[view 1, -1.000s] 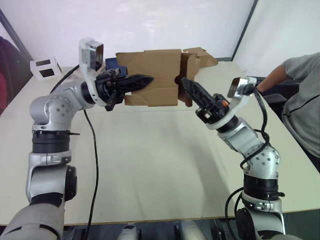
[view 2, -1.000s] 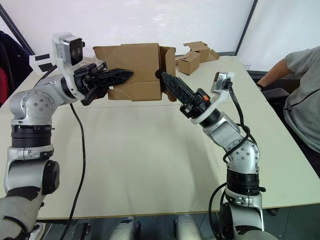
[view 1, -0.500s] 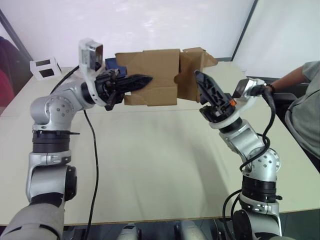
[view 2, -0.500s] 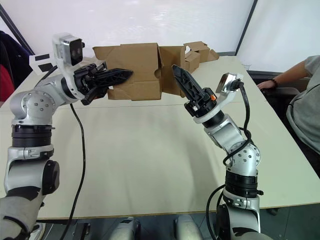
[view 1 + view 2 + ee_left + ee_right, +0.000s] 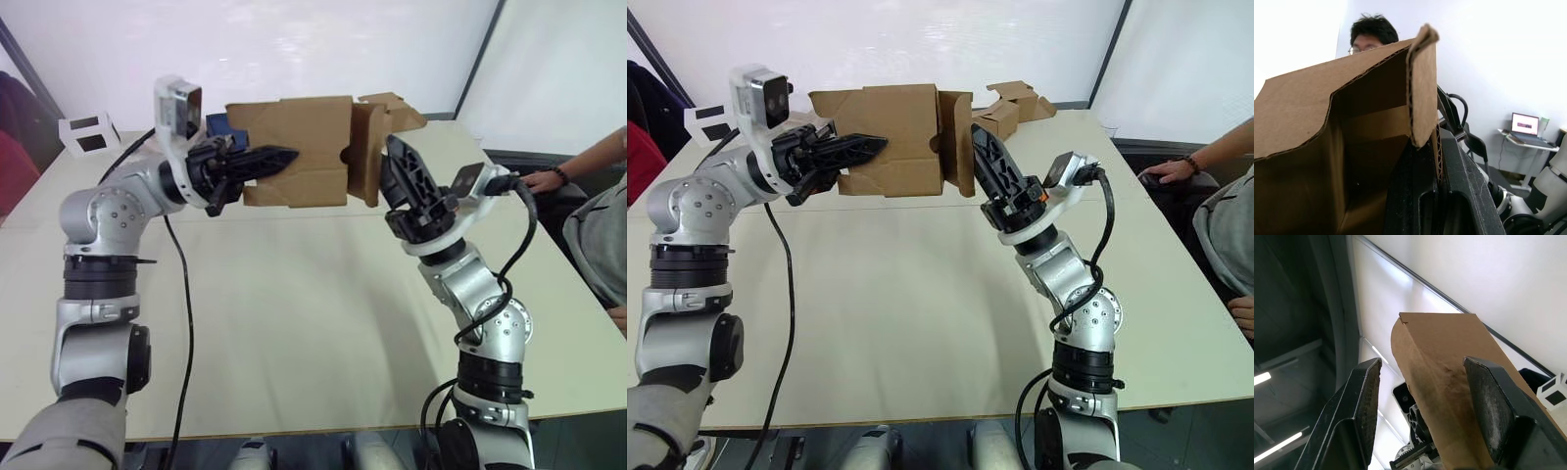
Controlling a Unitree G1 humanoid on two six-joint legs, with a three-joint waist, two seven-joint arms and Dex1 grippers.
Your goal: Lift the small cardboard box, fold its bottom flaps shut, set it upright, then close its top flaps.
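The small cardboard box (image 5: 299, 147) hangs on its side above the table, plain brown, its open ends facing left and right. My left gripper (image 5: 279, 157) is shut on its near wall, which is pinched between the black fingers (image 5: 1462, 191) in the left wrist view. A flap (image 5: 366, 157) hinged to the right-hand rim stands nearly edge-on. I cannot tell whether it is one of the bottom flaps or the top flaps. My right gripper (image 5: 402, 162) points upward just right of that flap, open, and the flap (image 5: 1449, 396) shows between its two fingers.
Another open cardboard box (image 5: 1004, 113) lies at the back right of the table (image 5: 294, 313). A white block with black squares (image 5: 88, 132) sits at the back left. A person's arm (image 5: 578, 166) reaches in at the right edge.
My right gripper has swung from pointing left at the box's end to standing upright beside it. The right-hand flap swung out, then back to nearly edge-on. The left gripper and box stayed still.
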